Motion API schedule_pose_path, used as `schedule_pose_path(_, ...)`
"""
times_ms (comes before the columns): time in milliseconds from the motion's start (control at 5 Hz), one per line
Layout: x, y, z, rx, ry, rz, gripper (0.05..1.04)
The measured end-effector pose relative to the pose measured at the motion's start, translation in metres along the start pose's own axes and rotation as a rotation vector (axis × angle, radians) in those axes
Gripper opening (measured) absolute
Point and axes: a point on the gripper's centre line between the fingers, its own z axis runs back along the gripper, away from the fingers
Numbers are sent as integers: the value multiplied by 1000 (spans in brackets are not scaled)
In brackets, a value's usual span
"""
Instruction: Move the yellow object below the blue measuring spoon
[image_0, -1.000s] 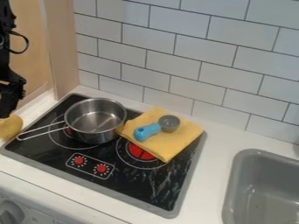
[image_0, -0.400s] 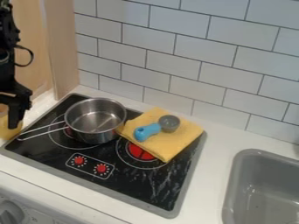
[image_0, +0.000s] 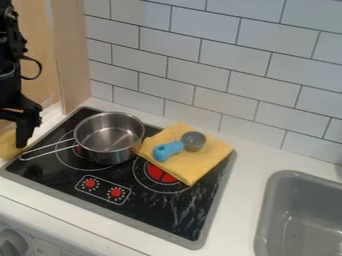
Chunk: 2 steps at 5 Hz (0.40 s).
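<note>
White wall tiles (image_0: 207, 55) with dark joints ran across the upper part of the frame, above a pale counter (image_0: 254, 160) and a black cooktop (image_0: 174, 212). A grey sink (image_0: 267, 220) was set into the counter at lower right.

A steel pot (image_0: 109, 137) stood on the cooktop, left of centre, its wire handle (image_0: 50, 150) pointing toward the left edge. A folded yellow cloth (image_0: 207, 160) lay just right of the pot, partly over a red burner mark (image_0: 160, 173). The blue measuring spoon (image_0: 169, 150) rested on top of that cloth, its grey bowl toward the upper right.

A further yellow object (image_0: 8, 145) was found at the left edge of the frame, beside the cooktop and partly covered by the black gripper (image_0: 23, 127). The claw was wide open and not holding the object.

The task was judged to be at the pick-up stage, with the object at the left edge taken as the intended item; the cloth under the spoon left some doubt. The next move called for a secure grip, then a lift clear of the handle and pot, and a lowering below the spoon. A low path risked striking the handle.
</note>
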Motion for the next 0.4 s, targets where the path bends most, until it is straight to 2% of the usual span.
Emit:
schedule_pose_path(200,-3,-4,-15,-14,44,-9,999)
schedule_pose_path(400,4,-4,-16,-15,43,6,999)
